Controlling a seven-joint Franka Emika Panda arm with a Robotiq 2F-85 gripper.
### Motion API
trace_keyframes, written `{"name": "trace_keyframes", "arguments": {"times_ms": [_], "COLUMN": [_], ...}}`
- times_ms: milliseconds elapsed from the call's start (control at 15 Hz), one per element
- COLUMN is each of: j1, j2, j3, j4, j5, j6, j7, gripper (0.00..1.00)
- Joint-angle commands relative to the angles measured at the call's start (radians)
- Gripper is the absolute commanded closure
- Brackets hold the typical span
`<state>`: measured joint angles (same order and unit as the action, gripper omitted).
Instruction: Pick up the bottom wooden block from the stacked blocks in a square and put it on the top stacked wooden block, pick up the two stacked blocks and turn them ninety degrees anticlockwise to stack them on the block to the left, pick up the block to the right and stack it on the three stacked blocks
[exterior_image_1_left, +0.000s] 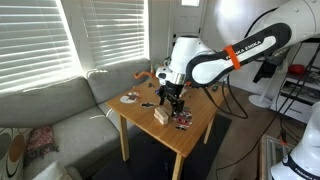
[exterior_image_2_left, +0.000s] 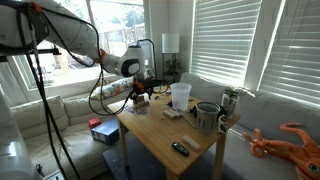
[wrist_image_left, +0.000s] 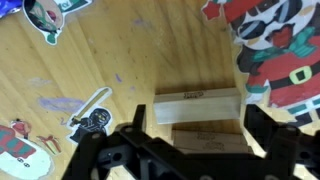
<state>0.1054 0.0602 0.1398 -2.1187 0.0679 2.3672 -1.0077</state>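
Note:
In the wrist view a pale tan wooden block (wrist_image_left: 197, 106) lies crosswise on top of more of the stacked blocks (wrist_image_left: 207, 142), on the wooden table (wrist_image_left: 110, 50). My black gripper (wrist_image_left: 197, 126) hangs straight over this stack. It is open, with one finger (wrist_image_left: 135, 128) on each side of the stack and a small gap to the wood. In an exterior view the gripper (exterior_image_1_left: 172, 100) points down over the table, and a tan block (exterior_image_1_left: 160, 117) shows just below and beside it. From the opposite side the blocks show just below the gripper (exterior_image_2_left: 140, 90).
Stickers cover the tabletop, among them a Santa (wrist_image_left: 280, 50). Small dark red-speckled items (exterior_image_1_left: 183, 122) lie near the block. A clear cup (exterior_image_2_left: 180, 95), a mug (exterior_image_2_left: 207, 117), a can (exterior_image_2_left: 230, 100) and a black remote (exterior_image_2_left: 180, 148) stand elsewhere on the table. A sofa (exterior_image_1_left: 50, 110) adjoins it.

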Motion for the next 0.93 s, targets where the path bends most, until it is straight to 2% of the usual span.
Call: {"name": "trace_keyframes", "arguments": {"times_ms": [0,400,467,600,733,867], "j1": [-0.008,-0.012,-0.013,-0.015,-0.015,-0.014], "j2": [0.027,0.059,0.064,0.071,0.068,0.057], "j3": [-0.003,0.003,0.004,0.006,0.006,0.005], "j4": [0.032,0.058,0.062,0.067,0.075,0.078], "j5": [0.008,0.016,0.019,0.026,0.035,0.04], "j6": [-0.008,-0.019,-0.019,-0.023,-0.045,-0.059], "j7": [-0.063,-0.103,-0.11,-0.117,-0.099,-0.086], "gripper": [0.0,0.0,0.05,0.29,0.39,0.4]}}
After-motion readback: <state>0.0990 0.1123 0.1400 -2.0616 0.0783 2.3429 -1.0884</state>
